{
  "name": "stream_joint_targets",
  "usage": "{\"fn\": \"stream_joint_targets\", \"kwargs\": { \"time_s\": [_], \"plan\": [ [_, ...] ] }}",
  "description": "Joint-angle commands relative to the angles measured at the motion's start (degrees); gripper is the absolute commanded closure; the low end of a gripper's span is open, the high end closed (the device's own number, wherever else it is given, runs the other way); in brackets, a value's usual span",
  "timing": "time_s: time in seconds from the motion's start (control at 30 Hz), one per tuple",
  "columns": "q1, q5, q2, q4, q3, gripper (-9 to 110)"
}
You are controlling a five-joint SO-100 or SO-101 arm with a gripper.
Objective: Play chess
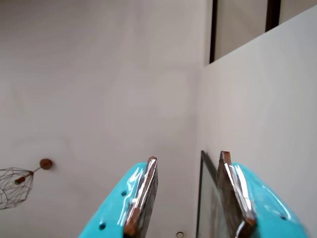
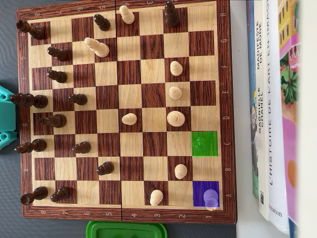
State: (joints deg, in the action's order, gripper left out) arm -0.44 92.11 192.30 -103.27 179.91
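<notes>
Across the overhead view lies the chessboard (image 2: 124, 111), a wooden board of dark and pale squares with a dark frame, resting on a grey table (image 2: 7, 59). The dark pieces (image 2: 54, 120) crowd the left side of that view, most of them in the two outermost columns, with a few pawns one column further in. The pale pieces (image 2: 175, 118) are scattered over the middle and right part of the board, and two of them stand near the top edge among the dark ones. One square near the right edge is tinted green (image 2: 204, 144) and carries what looks like a piece coloured the same green, hard to make out. Two squares below it, in the bottom right corner, a square is tinted purple (image 2: 205, 193), and a purple-tinted piece (image 2: 211, 199) stands on it at the board's edge. A green plastic lid or box (image 2: 126, 230) lies just below the board. Books (image 2: 270, 109) lie beside the board on the right. A teal part of the arm (image 2: 6, 119) shows at the left edge.

In the wrist view the pincer (image 1: 188, 161) points up at a white wall, away from the board. Its two teal fingers with brown pads (image 1: 148, 188) stand clearly apart, and nothing is between them.
</notes>
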Motion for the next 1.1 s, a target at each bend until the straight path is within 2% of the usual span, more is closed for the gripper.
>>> {"fn": "stream_joint_targets", "kwargs": {
  "time_s": [0.0, 0.83, 1.07],
  "plan": [
    [-0.18, 0.26, -0.7, 0.0, 1.05, 84],
    [-0.18, -0.18, -1.76, 0.53, 0.79, 84],
    [-0.09, -0.26, -10.9, 0.62, -9.67, 84]
  ]
}}
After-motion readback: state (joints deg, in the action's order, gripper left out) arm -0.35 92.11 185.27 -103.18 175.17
